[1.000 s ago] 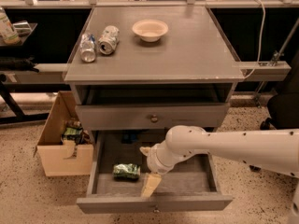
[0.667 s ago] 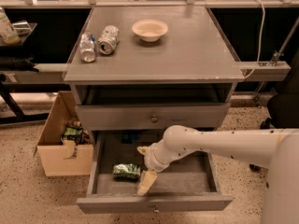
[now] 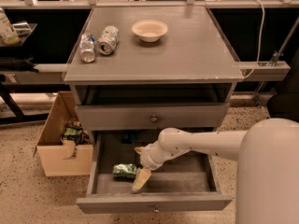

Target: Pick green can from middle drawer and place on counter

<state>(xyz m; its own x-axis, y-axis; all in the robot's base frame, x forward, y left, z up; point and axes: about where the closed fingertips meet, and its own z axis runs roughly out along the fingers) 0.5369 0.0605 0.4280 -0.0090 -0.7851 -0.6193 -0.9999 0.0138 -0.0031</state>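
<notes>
The green can (image 3: pixel 124 171) lies on its side on the floor of the open middle drawer (image 3: pixel 154 202), towards the left. My gripper (image 3: pixel 140 176) reaches down into the drawer from the right on a white arm. One pale finger (image 3: pixel 141 179) lies right beside the can's right end, close to touching it. The counter (image 3: pixel 187 50) is the grey top of the cabinet, above the closed knobbed drawer (image 3: pixel 153 118).
Two silver-white cans (image 3: pixel 98 43) lie at the counter's left. A pale bowl (image 3: pixel 149 30) stands at its back middle. An open cardboard box (image 3: pixel 63 146) with packets sits on the floor left of the cabinet. A dark object (image 3: pixel 129 136) sits at the drawer's back.
My arm has swung left inside the drawer, bringing the gripper closer to the green can. The can has not moved.
</notes>
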